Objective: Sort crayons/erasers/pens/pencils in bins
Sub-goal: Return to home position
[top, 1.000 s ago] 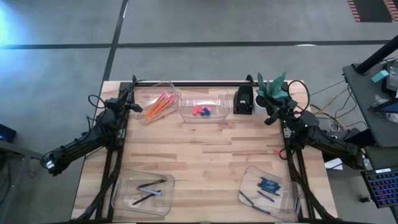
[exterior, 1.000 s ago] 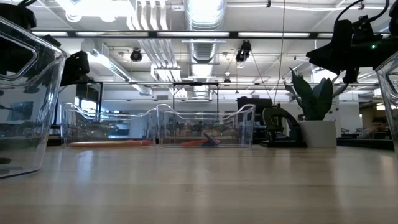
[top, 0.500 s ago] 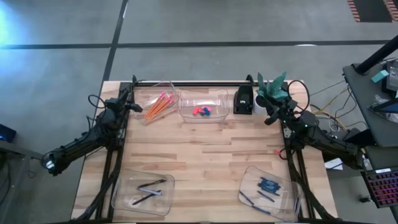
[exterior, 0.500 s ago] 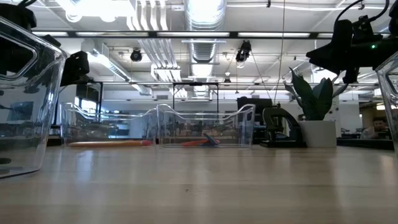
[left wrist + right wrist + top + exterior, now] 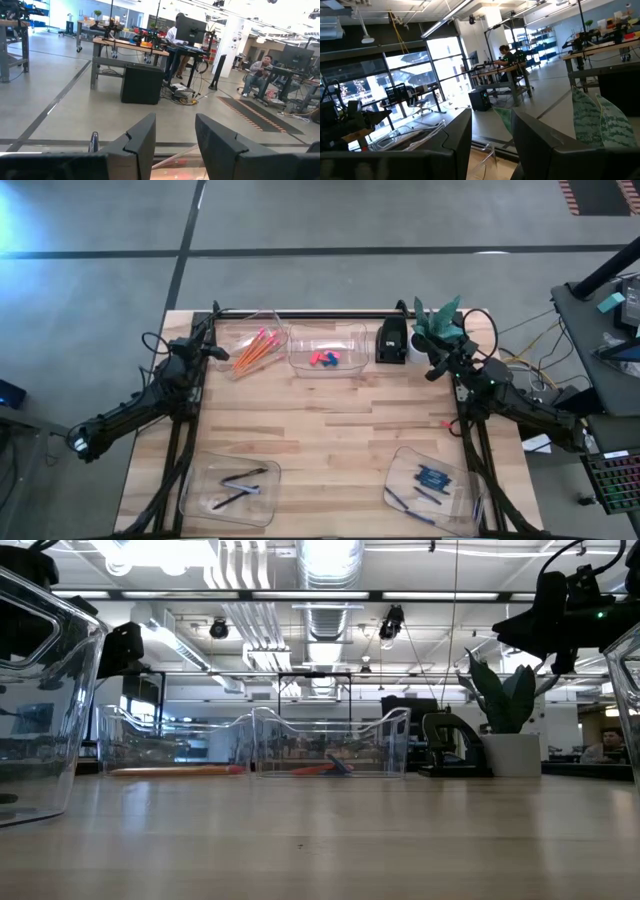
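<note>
Four clear bins stand on the wooden table. The far-left bin (image 5: 250,340) holds orange pencils (image 5: 256,347). The far-middle bin (image 5: 327,350) holds pink-red and blue erasers (image 5: 323,359). Dark pens (image 5: 240,486) lie in the near-left bin (image 5: 232,488), and blue crayons (image 5: 430,477) in the near-right bin (image 5: 432,483). My left gripper (image 5: 218,352) hovers at the table's far left beside the pencil bin, open (image 5: 175,145) and empty. My right gripper (image 5: 435,365) hovers at the far right near the plant, open (image 5: 492,145) and empty.
A small black desk tool and a potted plant (image 5: 440,320) stand at the far edge, right of the eraser bin. A small red bit (image 5: 447,423) lies on the wood by the right arm. Bare wood spans the table's middle (image 5: 320,430). People sit at desks beyond the table (image 5: 257,75).
</note>
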